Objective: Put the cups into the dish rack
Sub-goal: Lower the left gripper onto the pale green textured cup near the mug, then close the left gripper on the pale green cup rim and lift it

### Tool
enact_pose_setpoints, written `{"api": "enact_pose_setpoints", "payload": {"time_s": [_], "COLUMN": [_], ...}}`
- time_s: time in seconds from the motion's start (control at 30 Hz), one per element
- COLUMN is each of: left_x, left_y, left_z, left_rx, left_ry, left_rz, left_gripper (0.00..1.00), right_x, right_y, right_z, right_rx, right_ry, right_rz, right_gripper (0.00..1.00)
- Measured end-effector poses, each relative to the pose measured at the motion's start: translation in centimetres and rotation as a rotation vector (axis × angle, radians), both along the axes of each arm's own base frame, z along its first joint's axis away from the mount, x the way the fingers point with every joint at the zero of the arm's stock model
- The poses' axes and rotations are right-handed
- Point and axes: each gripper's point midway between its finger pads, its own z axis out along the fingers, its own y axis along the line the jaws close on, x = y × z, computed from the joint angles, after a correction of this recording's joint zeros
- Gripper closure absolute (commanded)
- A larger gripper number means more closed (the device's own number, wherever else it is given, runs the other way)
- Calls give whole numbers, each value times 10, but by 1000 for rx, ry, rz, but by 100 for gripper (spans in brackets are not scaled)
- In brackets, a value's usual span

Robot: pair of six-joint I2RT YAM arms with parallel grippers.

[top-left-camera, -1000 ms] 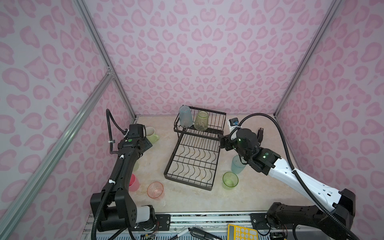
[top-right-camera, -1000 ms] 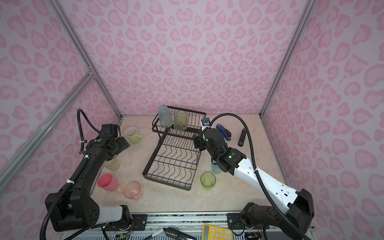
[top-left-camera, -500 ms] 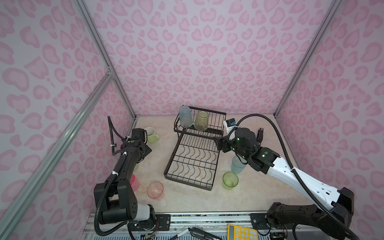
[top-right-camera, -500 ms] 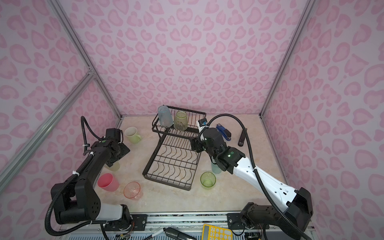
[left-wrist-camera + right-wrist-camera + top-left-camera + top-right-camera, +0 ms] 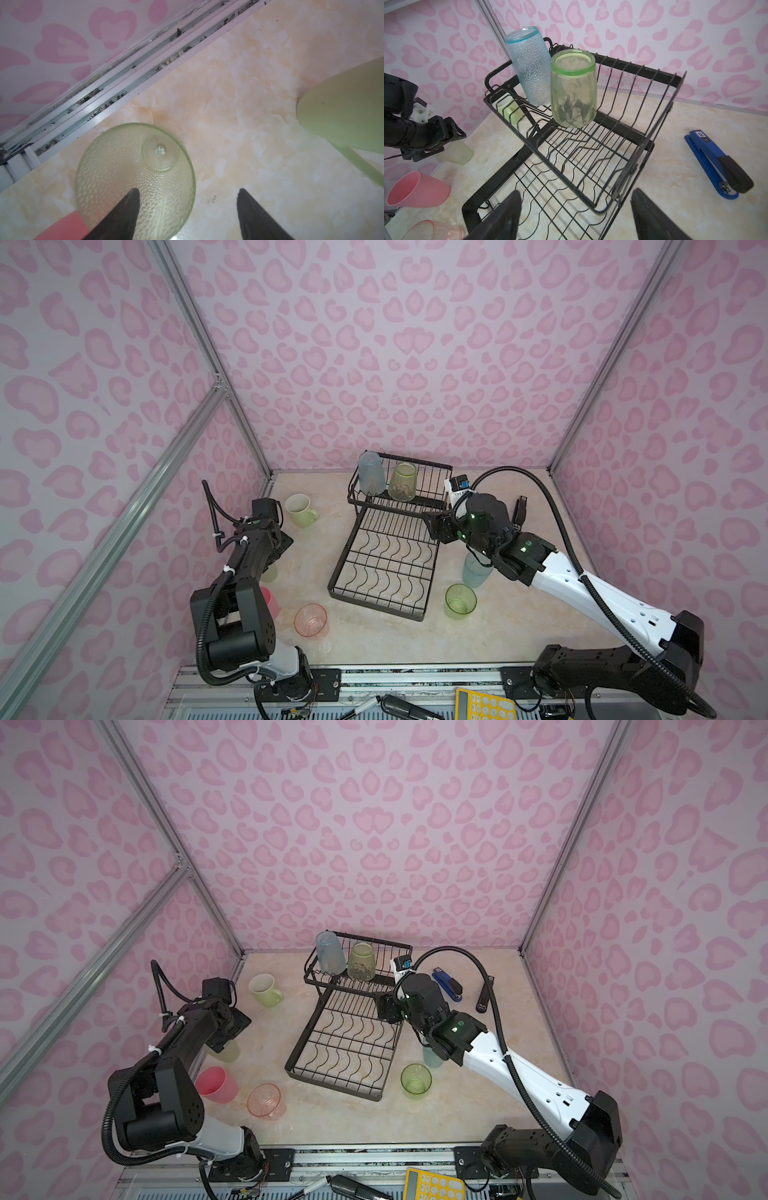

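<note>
The black wire dish rack (image 5: 384,568) (image 5: 340,1048) stands mid-table. Its raised basket (image 5: 660,74) holds an upturned blue tumbler (image 5: 371,479) (image 5: 529,68) and an upturned green one (image 5: 403,487) (image 5: 574,91). My left gripper (image 5: 276,547) (image 5: 188,190) is open over a pale tumbler (image 5: 227,1050) (image 5: 135,170) by the left wall, one finger above its mouth and one outside. My right gripper (image 5: 436,529) (image 5: 576,191) hangs open and empty over the rack's right edge. On the table stand a mug (image 5: 300,510), a solid pink cup (image 5: 216,1085), a clear pink one (image 5: 311,620), a green one (image 5: 460,600) and a pale blue one (image 5: 473,572).
A blue stapler (image 5: 448,984) (image 5: 716,164) and a black stapler (image 5: 484,1002) lie right of the rack. The left wall's metal rail (image 5: 104,97) runs close behind the pale tumbler. A yellow calculator (image 5: 484,705) sits on the front ledge.
My left gripper has dropped from near the mug down onto the pale tumbler, its jaws narrowing a little. My right gripper has edged slightly left over the rack.
</note>
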Motion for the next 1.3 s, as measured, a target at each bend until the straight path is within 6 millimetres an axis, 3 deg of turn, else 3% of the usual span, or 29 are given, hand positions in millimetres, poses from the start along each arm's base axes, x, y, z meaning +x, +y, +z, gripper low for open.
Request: {"api": "enact_pose_setpoints", "payload": {"time_s": [0.3,0.7,1.1,1.3], "left_x": [1,0,-3,4], "left_y": [0,0,-3,-16], "left_z": [-13,-17,6,13], "left_rx": [-22,-20,0,-37], "left_ry": [13,13,-67,-109], "left_rz": [1,1,-28,-88], "left_gripper": [47,84,97,97], "right_x": [-1,-8,-15,-21], "right_y": [1,-7,-21,-30], "right_z": [3,-2,-8,-9], "right_rx": [0,3,-2,1], "right_ry": [-6,-2,-12,-25], "right_rz": [0,-19,-46,-60], "right_gripper": [19,20,20,20]}}
